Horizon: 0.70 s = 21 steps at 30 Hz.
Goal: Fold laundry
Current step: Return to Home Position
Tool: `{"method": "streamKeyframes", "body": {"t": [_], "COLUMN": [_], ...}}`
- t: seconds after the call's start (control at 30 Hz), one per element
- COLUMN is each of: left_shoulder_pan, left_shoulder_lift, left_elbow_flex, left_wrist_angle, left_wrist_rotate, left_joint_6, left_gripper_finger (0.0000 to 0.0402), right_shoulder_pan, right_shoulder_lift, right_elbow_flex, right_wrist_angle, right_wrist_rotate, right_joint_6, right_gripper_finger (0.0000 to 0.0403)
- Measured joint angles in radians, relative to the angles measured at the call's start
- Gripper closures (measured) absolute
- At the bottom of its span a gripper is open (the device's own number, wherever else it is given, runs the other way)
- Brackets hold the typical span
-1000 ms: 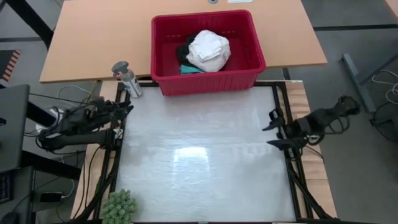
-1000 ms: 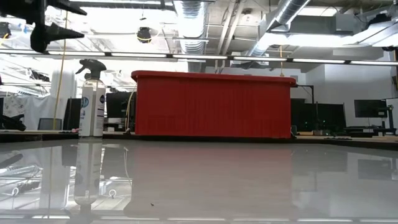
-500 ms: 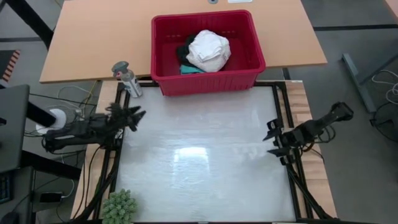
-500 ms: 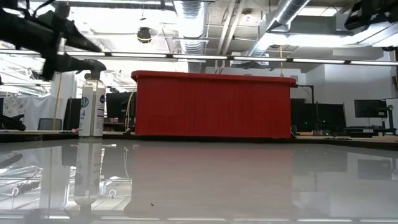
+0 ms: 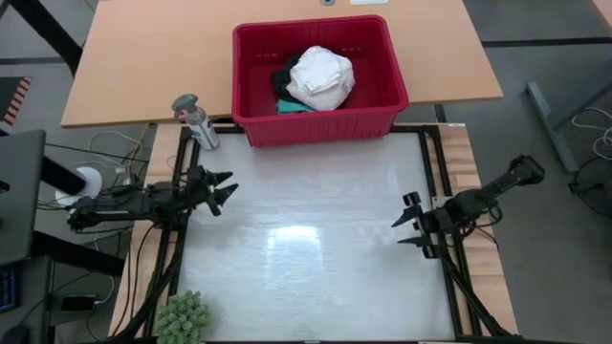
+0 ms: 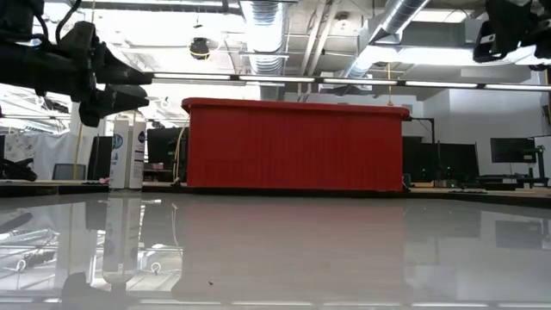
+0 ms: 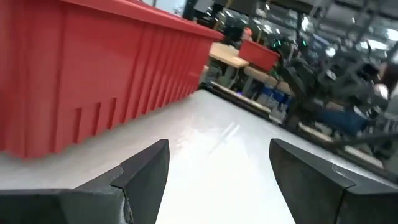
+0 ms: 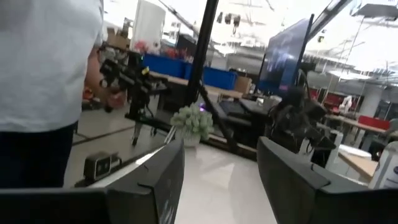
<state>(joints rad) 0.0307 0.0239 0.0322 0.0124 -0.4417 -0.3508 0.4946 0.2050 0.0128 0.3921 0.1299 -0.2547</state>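
Currently: laundry (image 5: 318,76), a white bundle over teal and black, sits in the basket (image 5: 316,126), well ahead of both grippers. Left gripper (image 5: 226,189): fingers spread, empty, over the table (image 5: 306,258) at its left edge. Right gripper (image 5: 403,221): fingers spread, empty, over the right edge. Step, by judgement: homing the arms. Next calls for moving both slightly further in over the table, carrying nothing.

Beyond the left jaws, a wooden desk (image 5: 134,57) stands on grey floor (image 5: 555,19); high above them run silver ceiling ducts (image 6: 263,30) and light strips (image 6: 344,82); ahead of the right jaws, a dark screen (image 8: 283,56)
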Motion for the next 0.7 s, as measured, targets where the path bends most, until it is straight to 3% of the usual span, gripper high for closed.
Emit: {"method": "streamKeyframes", "body": {"t": [0.33,0.7], "left_shoulder_pan": [-0.091,-0.093], "left_shoulder_lift": [0.003,0.003], "left_elbow_flex": [0.000,0.000], "left_wrist_angle": [0.000,-0.003], "left_wrist_rotate": [-0.038,0.027], "left_joint_6": [0.058,-0.149], "left_gripper_finger": [0.0136,0.0136], "right_shoulder_pan": [0.000,0.000], "right_shoulder_lift": [-0.002,-0.002], "right_elbow_flex": [0.000,0.000], "right_wrist_angle": [-0.112,-0.158], "right_wrist_rotate": [0.002,0.000], "right_joint_6": [0.030,0.045], "right_gripper_finger": [0.0180,0.0180]}}
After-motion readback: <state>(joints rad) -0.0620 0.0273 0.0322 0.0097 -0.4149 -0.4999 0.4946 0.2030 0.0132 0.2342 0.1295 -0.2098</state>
